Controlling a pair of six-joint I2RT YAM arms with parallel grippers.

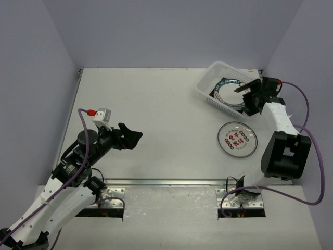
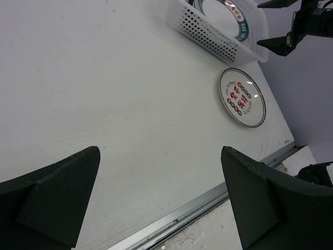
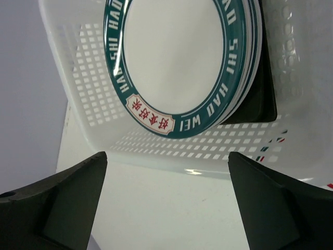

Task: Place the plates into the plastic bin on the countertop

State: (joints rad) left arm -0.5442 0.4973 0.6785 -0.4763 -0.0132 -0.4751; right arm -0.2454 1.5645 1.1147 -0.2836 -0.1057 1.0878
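The plastic bin [image 1: 208, 83] stands at the far right of the countertop [image 1: 156, 114]. In it lies a stack of plates, and the top one [image 3: 177, 57] is white with a teal lettered ring. A dark square plate [image 3: 266, 99] shows under the stack. My right gripper [image 3: 166, 198] hangs open just above the bin's near end [image 1: 248, 96], with nothing between its fingers. Another round plate with red characters [image 1: 238, 139] lies flat on the countertop in front of the bin. My left gripper [image 1: 134, 136] hovers open and empty over the left middle of the countertop [image 2: 161, 192].
The metal front edge [image 1: 171, 182] runs across the near side of the countertop. Grey walls close in the left, back and right. The right arm's purple cable [image 1: 304, 112] loops beside the bin.
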